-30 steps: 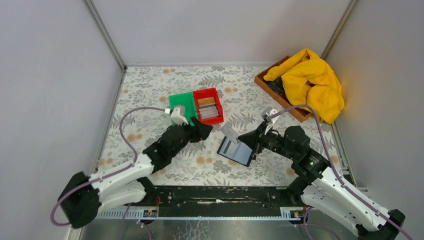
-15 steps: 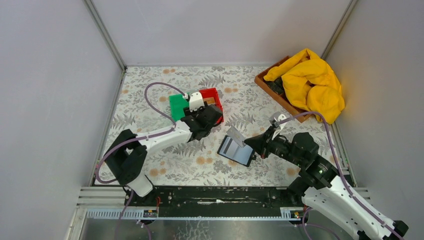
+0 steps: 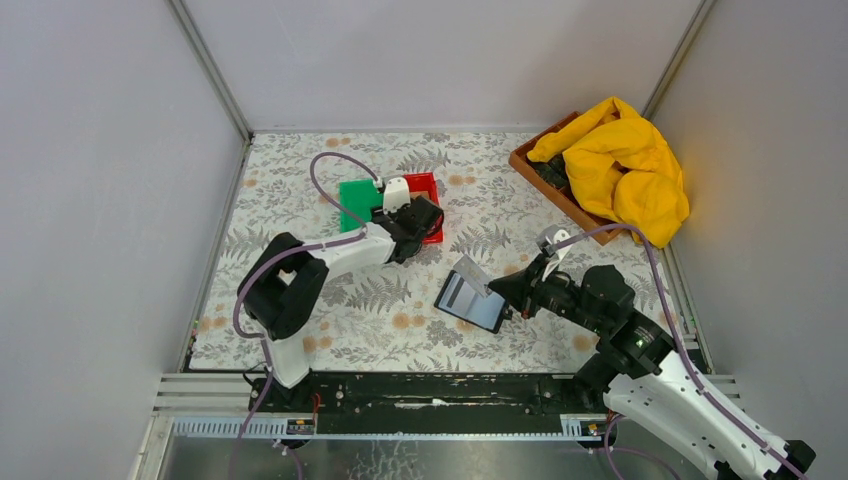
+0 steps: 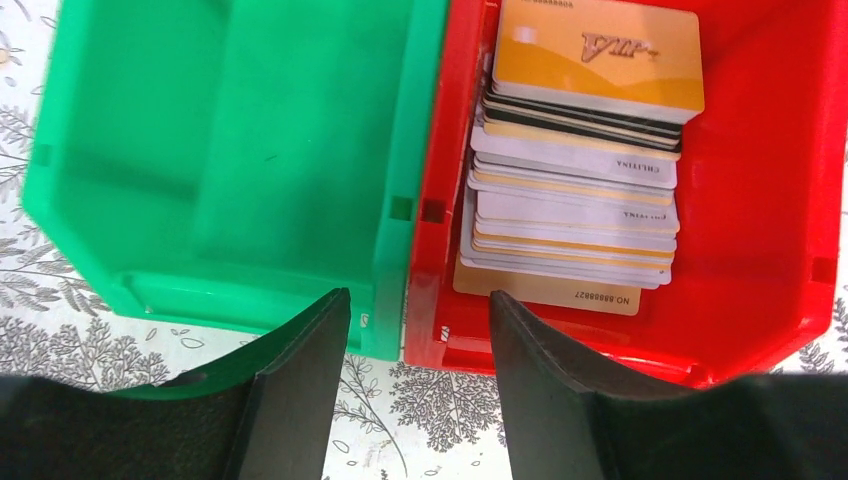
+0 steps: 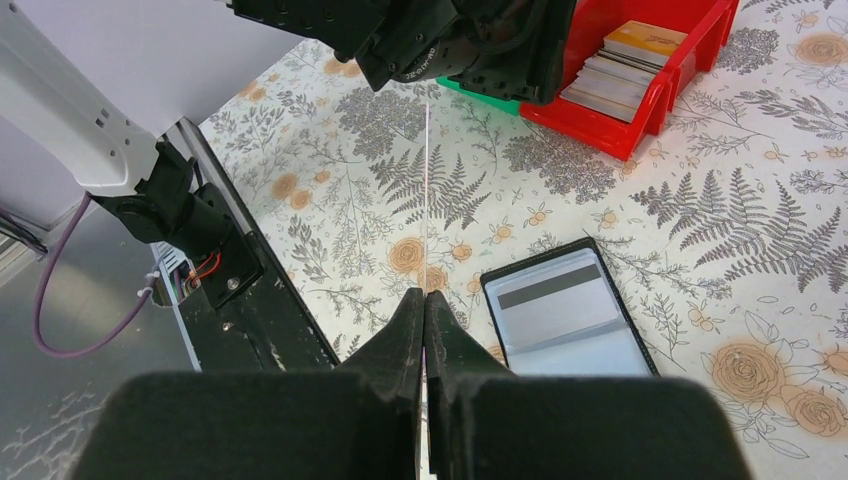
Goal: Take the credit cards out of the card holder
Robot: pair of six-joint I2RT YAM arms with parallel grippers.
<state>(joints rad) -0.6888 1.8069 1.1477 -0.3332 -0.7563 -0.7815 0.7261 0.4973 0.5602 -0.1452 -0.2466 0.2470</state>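
The card holder lies open on the flowered table, and one striped card shows in its sleeve. My right gripper is shut on a thin pale credit card, seen edge-on in the right wrist view. In the top view that card hangs tilted just above the holder, with the right gripper at its right end. My left gripper stands open and empty over the near rims of the green bin and the red bin. A stack of credit cards lies in the red bin.
A brown tray with a yellow cloth sits at the back right. Grey walls close in the table on three sides. The left arm stretches across the table's left half to the bins.
My left arm has turned and come down lower over the two bins, and its jaws have narrowed a little. The right gripper shifted slightly right with the card, then stayed still.
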